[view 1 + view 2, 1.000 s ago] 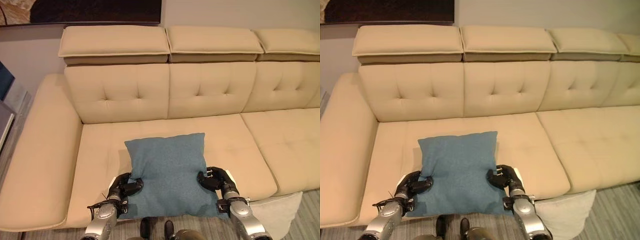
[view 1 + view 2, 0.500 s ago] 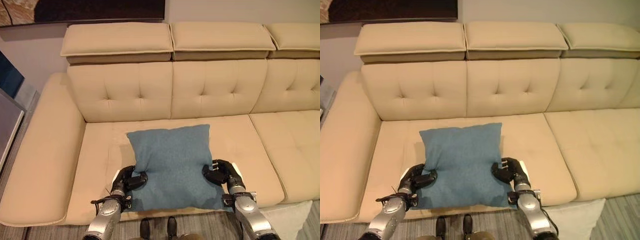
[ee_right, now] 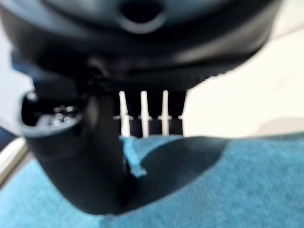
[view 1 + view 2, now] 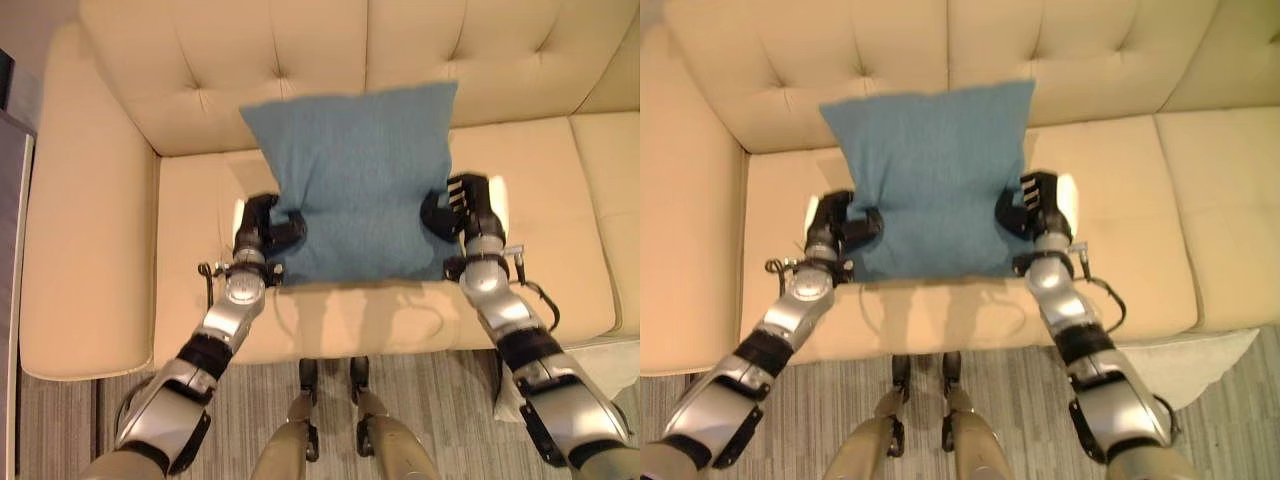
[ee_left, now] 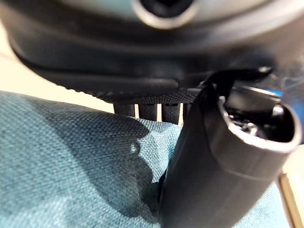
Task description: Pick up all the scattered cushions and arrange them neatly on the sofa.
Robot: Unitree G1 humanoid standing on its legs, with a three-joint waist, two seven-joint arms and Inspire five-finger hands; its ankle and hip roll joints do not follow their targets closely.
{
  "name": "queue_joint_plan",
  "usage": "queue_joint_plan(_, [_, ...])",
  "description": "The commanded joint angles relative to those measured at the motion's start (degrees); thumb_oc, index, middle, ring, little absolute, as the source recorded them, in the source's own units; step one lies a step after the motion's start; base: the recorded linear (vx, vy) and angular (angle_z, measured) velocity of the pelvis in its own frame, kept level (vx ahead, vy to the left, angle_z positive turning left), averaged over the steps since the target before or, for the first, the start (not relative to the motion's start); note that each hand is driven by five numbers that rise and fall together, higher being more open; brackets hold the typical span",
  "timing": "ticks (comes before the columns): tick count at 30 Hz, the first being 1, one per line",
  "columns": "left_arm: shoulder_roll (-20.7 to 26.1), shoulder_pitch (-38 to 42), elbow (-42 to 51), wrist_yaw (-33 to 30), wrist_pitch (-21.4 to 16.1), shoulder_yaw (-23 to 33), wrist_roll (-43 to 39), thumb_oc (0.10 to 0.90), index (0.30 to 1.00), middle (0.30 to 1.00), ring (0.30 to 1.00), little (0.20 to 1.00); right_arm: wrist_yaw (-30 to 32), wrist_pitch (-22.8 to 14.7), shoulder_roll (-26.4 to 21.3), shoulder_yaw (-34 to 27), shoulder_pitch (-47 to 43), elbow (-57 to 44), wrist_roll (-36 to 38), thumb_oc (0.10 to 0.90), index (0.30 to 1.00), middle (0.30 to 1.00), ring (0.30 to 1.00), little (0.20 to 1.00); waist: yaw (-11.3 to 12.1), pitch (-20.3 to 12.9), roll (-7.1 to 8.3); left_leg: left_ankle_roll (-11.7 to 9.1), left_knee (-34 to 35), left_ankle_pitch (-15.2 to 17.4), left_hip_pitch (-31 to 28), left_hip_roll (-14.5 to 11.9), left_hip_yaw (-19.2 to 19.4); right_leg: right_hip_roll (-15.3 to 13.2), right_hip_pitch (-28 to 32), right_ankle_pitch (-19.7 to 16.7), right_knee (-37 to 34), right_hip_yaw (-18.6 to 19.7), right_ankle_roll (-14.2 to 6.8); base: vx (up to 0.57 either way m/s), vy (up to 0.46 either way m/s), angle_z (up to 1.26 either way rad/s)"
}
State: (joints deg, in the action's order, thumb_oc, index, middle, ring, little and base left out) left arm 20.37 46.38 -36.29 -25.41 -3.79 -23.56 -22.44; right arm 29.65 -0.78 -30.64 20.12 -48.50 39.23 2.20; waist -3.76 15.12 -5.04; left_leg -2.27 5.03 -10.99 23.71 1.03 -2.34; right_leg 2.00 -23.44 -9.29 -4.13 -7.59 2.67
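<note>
Placing step in hand: the blue cushion (image 4: 355, 175) is held above the sofa (image 4: 90, 250) seat, pinched at both side edges by left hand (image 4: 262, 228) and right hand (image 4: 462, 208) fingers (thumbs on top), to be set against the backrest next.

Grey striped flooring (image 4: 70, 420) runs across the near side of the room, while a grey, pale-edged panel (image 4: 8, 300) stands at the left.

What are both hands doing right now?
Left hand: shut on the cushion's left edge.
Right hand: shut on its right edge.
</note>
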Motion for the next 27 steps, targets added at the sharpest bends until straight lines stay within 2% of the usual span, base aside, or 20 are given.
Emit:
queue_joint_plan(1, [0.21,10.81,3.25,-2.33,-11.48,-2.47,6.45,0.400,0.300,0.300,0.300,0.300,6.24,-5.87,0.56,0.76,-8.84,-5.50,-5.64,0.400,0.300,0.300,0.300,0.300,0.13,-4.32,3.73,-1.32,-0.03,8.01,-5.52,0.38,2.02,-4.19,-1.83,8.31,8.36,2.59,-8.32,0.00,0.000,0.00])
queue_joint_plan(3, [-0.13,18.75,-0.89,-7.03,-11.40,-3.54,9.24,0.400,0.300,0.300,0.300,0.300,11.81,-4.71,-0.35,3.56,-17.26,-1.80,-9.27,0.400,0.300,0.300,0.300,0.300,0.55,-4.12,3.53,-1.87,-0.03,7.70,-3.28,0.56,1.34,-4.14,-3.68,8.14,7.99,2.31,-8.53,-0.02,-0.046,0.05])
queue_joint_plan(6, [-0.79,22.65,-2.88,-9.19,-11.16,-3.76,10.42,0.400,0.300,0.300,0.300,0.300,15.05,-3.15,-0.63,5.40,-21.42,0.25,-11.88,0.400,0.300,0.300,0.300,0.300,0.79,-4.34,3.45,-2.15,-0.03,7.40,-1.46,0.83,0.89,-4.09,-5.22,7.74,7.70,2.18,-8.67,-0.02,-0.041,0.06])
queue_joint_plan(7, [-0.85,24.53,-4.49,-9.74,-10.92,-4.26,10.90,0.590,0.585,0.585,0.585,0.585,15.69,-2.74,-0.91,6.16,-23.20,1.79,-11.92,0.573,0.559,0.559,0.559,0.559,0.86,-4.49,3.49,-2.29,-0.03,7.17,-0.74,0.94,0.66,-4.08,-5.77,7.58,7.55,2.07,-8.72,-0.02,-0.044,0.07])
queue_joint_plan(8, [-0.75,28.34,-7.87,-9.85,-10.36,-5.25,10.34,0.800,0.900,0.900,0.900,0.900,15.20,-2.15,-0.95,8.52,-27.01,5.82,-10.24,0.800,0.900,0.900,0.900,0.900,1.02,-4.63,3.54,-2.48,-0.03,6.87,0.25,1.07,0.32,-4.08,-6.79,7.35,7.56,2.02,-8.72,-0.03,-0.063,0.05])
queue_joint_plan(13, [-1.39,31.79,-11.78,-8.58,-10.27,-5.79,5.74,0.800,0.900,0.900,0.900,0.900,13.06,-0.90,-0.56,11.08,-31.16,10.90,-4.80,0.800,0.900,0.900,0.900,0.900,1.24,-4.38,3.01,-2.84,-0.03,6.13,2.06,1.52,-0.39,-4.04,-8.21,7.24,7.76,1.36,-8.63,-0.02,-0.022,0.02])
queue_joint_plan(16, [-0.80,27.43,-8.45,-6.63,-10.30,-4.30,4.04,0.800,0.900,0.900,0.900,0.900,12.16,-0.29,-0.93,10.09,-28.23,8.38,-4.08,0.800,0.900,0.900,0.900,0.900,1.63,-3.82,2.74,-3.07,-0.03,6.03,1.90,1.81,-0.83,-3.99,-7.72,7.50,7.58,0.70,-8.45,0.00,-0.010,-0.03])
queue_joint_plan(20, [3.07,18.62,-8.10,-3.47,-9.47,-1.40,1.82,0.800,0.900,0.900,0.900,0.900,9.23,-0.74,-4.63,6.24,-21.12,6.38,-1.86,0.800,0.900,0.900,0.900,0.900,1.69,-3.29,3.30,-3.31,-0.03,5.84,1.56,2.09,-0.87,-4.10,-7.19,7.00,7.17,0.39,-8.39,-0.02,-0.009,0.54])
queue_joint_plan(27, [6.79,10.49,-7.81,-1.07,-9.45,3.35,-1.12,0.800,0.900,0.900,0.900,0.900,6.61,-1.32,-9.54,0.38,-11.92,4.01,0.43,0.800,0.900,0.900,0.900,0.900,1.64,-2.94,3.40,-3.29,-0.03,5.92,0.52,2.07,-0.37,-4.38,-6.01,7.16,7.18,0.51,-8.30,0.00,0.009,0.03])
